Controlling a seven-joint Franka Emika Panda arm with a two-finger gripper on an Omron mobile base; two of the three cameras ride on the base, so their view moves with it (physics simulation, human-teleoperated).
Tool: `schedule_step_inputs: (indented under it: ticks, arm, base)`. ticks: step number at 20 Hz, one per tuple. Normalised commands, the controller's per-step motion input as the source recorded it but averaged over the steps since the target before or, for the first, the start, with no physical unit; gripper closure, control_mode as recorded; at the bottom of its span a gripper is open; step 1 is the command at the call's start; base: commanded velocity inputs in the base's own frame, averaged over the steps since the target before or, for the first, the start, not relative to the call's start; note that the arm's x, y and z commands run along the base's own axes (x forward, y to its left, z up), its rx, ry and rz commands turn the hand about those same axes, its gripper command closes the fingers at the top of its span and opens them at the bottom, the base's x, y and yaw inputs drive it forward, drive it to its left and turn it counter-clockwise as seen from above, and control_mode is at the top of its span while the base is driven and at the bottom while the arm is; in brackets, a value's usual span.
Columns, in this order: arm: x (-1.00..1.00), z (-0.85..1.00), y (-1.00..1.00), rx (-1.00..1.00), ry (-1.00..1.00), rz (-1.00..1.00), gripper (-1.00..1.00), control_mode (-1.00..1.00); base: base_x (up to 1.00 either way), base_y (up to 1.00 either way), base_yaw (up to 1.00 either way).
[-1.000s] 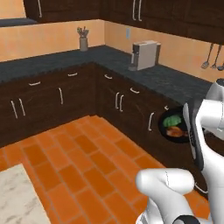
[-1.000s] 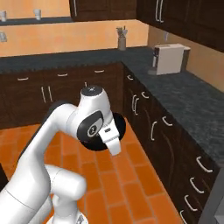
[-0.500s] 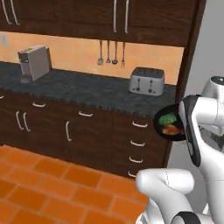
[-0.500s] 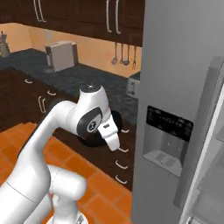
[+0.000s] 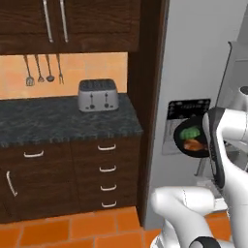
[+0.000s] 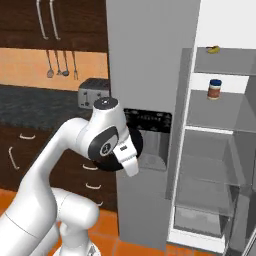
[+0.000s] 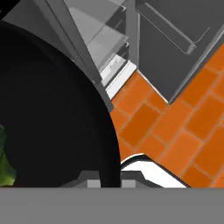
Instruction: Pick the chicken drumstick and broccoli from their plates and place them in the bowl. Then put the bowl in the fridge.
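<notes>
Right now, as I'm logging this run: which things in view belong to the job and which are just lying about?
Job:
- bowl, black, carried in the arm's shut jaws
- broccoli in it
- chicken drumstick in it
- fridge, one door open

Lying about:
- toaster on the counter
- hanging utensils
- jar on a fridge shelf
- yellow item on the shelf above
</notes>
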Motion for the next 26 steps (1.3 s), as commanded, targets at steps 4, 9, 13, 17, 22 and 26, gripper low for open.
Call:
schedule_step_inputs:
  ticks: [4,9,13,17,22,26]
  arm:
    - [0.00,0.00,0.00,0.00,0.00,0.00,1.00,1.00]
    - [0.00,0.00,0.00,0.00,0.00,0.00,1.00,1.00]
    - [0.00,0.00,0.00,0.00,0.00,0.00,1.00,1.00]
    - [0.00,0.00,0.00,0.00,0.00,0.00,1.00,1.00]
    - [0.00,0.00,0.00,0.00,0.00,0.00,1.00,1.00]
    - [0.00,0.00,0.00,0.00,0.00,0.00,1.00,1.00]
  base:
    - [0.41,0.16,-0.59]
    - [0.40,-0.34,-0.62]
    - [0.62,-0.19,-0.35]
    - [0.76,-0.48,-0.06]
    - [0.59,-0.53,-0.04]
    - [0.81,-0.10,-0.13]
